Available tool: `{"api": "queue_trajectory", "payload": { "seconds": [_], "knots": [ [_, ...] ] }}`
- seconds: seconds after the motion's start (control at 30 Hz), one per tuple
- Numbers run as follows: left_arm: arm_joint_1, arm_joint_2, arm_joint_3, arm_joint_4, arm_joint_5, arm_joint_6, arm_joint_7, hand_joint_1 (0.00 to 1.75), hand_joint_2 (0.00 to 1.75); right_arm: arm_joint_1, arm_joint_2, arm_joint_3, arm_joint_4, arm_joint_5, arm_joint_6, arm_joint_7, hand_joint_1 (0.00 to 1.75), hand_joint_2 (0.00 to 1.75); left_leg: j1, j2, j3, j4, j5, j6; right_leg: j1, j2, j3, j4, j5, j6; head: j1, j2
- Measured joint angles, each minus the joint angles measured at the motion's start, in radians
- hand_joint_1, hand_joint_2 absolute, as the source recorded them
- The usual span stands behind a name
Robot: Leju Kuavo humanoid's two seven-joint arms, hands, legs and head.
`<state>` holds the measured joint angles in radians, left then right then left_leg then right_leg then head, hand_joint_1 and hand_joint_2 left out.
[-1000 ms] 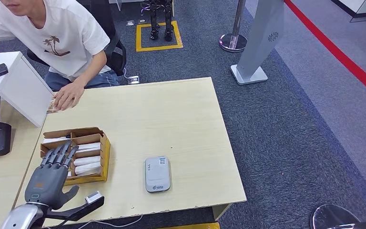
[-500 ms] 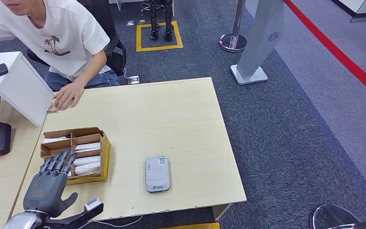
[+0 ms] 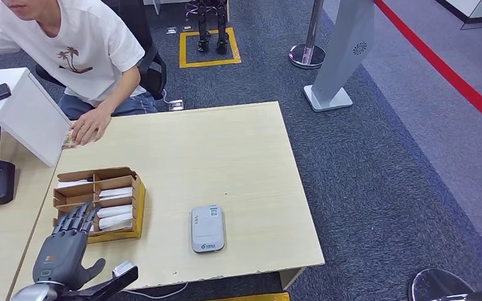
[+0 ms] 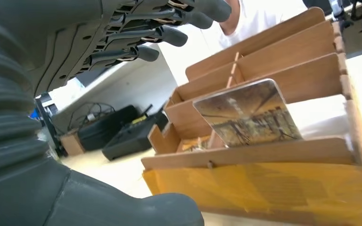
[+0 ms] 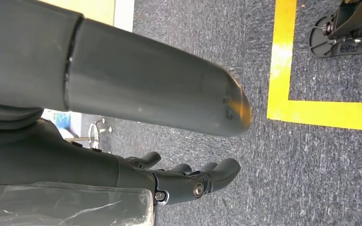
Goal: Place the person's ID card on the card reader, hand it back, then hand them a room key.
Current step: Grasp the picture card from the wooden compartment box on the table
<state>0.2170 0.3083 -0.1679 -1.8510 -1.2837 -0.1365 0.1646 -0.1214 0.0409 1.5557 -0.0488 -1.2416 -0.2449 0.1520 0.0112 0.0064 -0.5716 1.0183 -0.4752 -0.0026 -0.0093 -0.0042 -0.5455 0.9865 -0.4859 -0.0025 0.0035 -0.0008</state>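
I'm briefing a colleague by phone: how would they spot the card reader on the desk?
Start at the light wooden table in the head view. Near its front edge, right of the brown cardboard card box, lies the card reader. It is a flat, pale grey, rounded rectangle lying alone on bare wood, unlike the compartmented box.

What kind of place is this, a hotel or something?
Probably a mock hotel check-in desk: a card reader on the wooden table, a box of room key cards, and a queue-barrier post on carpet.

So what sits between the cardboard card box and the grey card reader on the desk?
Nothing: in the head view, bare desk separates the cardboard card box from the card reader.
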Motion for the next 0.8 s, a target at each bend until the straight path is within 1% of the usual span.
{"api": "queue_trajectory", "payload": {
  "seconds": [0.5,0.8],
  "knots": [
    [-0.070,-0.044,0.000,0.079,0.025,-0.018,-0.017,0.00,1.75,-0.001,-0.006,0.000,0.000,0.019,0.003,0.003,0.00,0.00,0.000,0.000,0.000,0.000,0.000,0.000,0.000,0.000,0.000,0.000,0.000,0.000,0.000,0.000],
    [-0.086,-0.054,0.000,0.098,0.018,-0.024,-0.025,0.00,1.75,-0.001,-0.008,0.000,0.000,0.027,0.004,0.003,0.00,0.00,0.000,0.000,0.000,0.000,0.000,0.000,0.000,0.000,0.000,0.000,0.000,0.000,0.000,0.000]
  ]
}}
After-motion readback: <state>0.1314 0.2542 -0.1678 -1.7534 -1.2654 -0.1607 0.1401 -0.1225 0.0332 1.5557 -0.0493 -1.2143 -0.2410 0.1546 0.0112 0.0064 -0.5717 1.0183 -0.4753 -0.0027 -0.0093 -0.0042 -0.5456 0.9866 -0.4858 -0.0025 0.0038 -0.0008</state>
